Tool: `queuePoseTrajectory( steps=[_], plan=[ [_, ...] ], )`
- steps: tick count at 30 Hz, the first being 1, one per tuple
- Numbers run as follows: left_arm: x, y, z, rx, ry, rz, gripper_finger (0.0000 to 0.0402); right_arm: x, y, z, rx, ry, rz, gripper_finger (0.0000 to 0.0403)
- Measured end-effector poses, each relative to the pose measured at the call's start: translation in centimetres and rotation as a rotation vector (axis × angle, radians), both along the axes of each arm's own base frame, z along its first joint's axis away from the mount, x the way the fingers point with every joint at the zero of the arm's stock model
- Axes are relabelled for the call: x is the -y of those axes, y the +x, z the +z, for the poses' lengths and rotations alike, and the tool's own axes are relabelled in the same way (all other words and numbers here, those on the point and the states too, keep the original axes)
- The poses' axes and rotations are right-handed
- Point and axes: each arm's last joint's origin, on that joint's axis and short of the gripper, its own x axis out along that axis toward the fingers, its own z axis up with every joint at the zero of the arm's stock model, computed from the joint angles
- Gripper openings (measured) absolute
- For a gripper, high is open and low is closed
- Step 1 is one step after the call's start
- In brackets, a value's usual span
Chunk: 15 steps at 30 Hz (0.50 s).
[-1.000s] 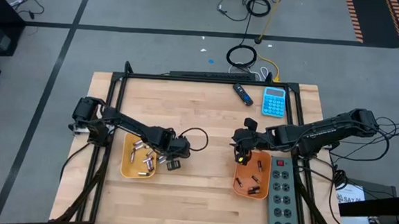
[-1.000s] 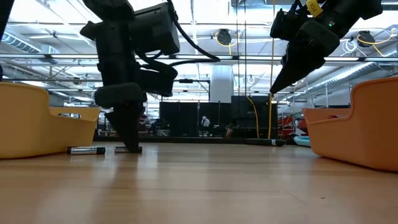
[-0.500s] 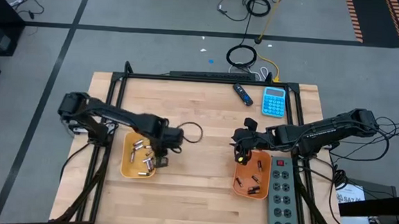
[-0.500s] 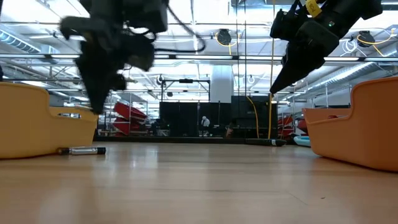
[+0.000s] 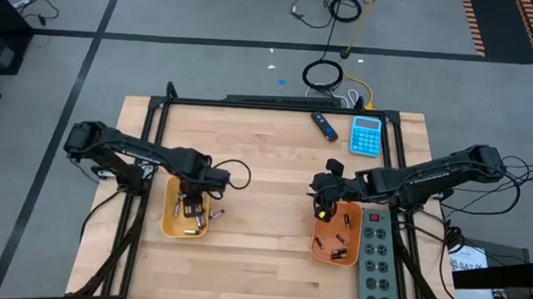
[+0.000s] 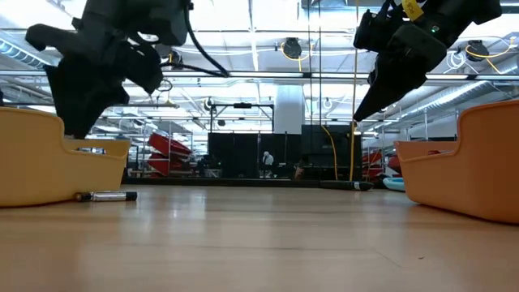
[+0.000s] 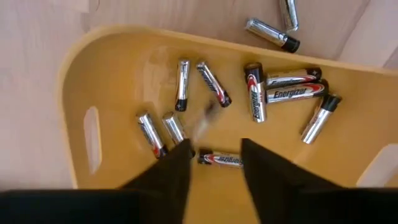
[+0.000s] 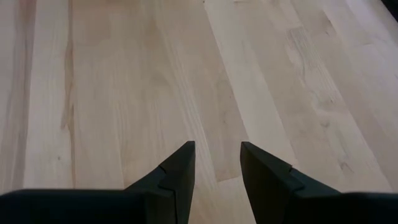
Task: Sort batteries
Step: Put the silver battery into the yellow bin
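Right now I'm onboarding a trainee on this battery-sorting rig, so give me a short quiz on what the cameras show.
1. True or false: the left gripper holds a battery.
2. The right gripper points at: A bare table wood; B the calculator; C the power strip.
3. In the left wrist view, how many batteries lie outside the yellow tray?
Key: 1 false, its fingers are open and empty; 2 A; 3 two.
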Motion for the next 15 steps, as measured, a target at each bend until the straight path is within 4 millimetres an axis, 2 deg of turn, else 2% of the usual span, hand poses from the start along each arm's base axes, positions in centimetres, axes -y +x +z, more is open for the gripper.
queuePoseTrajectory(
  steps=[3, 6, 11, 15],
  plan=[
    [0.0, 0.4, 0.4, 0.029, 0.001, 0.003, 0.0212, 0.0, 0.0, 0.0, 0.001, -0.001, -0.001, 0.0118],
    [0.3, 1.9, 0.8, 0.175, -0.005, 0.041, 0.0251, 0.0, 0.0, 0.0, 0.001, -0.001, -0.001, 0.0118],
    [1.9, 4.9, 0.9, 0.452, -0.042, 0.012, 0.0256, 0.0, 0.1, 0.1, 0.009, 0.000, -0.001, 0.0118],
    [3.2, 5.8, -1.2, 0.408, 0.008, -0.054, 0.0255, 0.0, 0.1, 0.1, 0.012, 0.001, -0.001, 0.0118]
  ],
)
